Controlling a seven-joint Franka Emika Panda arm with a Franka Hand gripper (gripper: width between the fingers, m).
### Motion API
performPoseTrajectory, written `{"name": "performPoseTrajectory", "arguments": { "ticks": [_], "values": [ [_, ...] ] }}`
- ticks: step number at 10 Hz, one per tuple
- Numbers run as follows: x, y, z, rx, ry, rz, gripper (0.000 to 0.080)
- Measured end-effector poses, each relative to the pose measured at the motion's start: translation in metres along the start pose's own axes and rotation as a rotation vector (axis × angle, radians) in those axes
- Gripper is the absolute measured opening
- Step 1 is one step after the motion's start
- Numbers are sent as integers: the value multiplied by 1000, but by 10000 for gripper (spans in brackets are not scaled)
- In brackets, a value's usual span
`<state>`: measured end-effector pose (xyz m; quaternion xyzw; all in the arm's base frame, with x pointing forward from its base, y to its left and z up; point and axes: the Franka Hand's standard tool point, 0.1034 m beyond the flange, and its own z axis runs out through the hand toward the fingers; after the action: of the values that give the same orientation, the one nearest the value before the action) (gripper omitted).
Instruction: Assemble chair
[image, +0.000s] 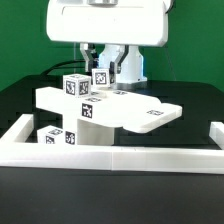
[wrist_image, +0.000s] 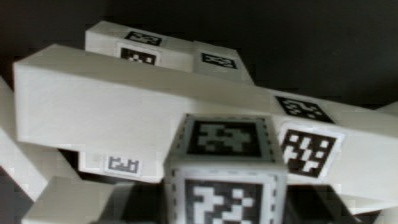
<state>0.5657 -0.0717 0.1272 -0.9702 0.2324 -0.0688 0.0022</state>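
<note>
The white seat plate (image: 140, 112) with tag markers stands raised on other chair parts in the middle of the table. My gripper (image: 102, 72) is just above its rear, shut on a small white cube (image: 100, 78) with tags, held upright against the plate's top. A second tagged block (image: 75, 85) stands beside it, towards the exterior view's left. In the wrist view the held cube (wrist_image: 231, 145) fills the middle between my dark fingers (wrist_image: 93, 203), my gripper (wrist_image: 228, 208) is around it, and the seat plate (wrist_image: 125, 90) lies right behind.
More tagged white parts (image: 58, 135) sit under the plate at the exterior view's left. The long low white border wall (image: 110, 158) runs along the front, with side walls at left (image: 20, 130) and right (image: 215, 135).
</note>
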Motion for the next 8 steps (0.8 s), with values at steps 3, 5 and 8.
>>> {"name": "performPoseTrajectory", "arguments": {
  "ticks": [3,5,8],
  "values": [
    [-1,-2,0,5,-1,195,287],
    [-1,-5,0,17,-5,380,287],
    [-2,-7,0,26,-11,482,364]
  ]
}}
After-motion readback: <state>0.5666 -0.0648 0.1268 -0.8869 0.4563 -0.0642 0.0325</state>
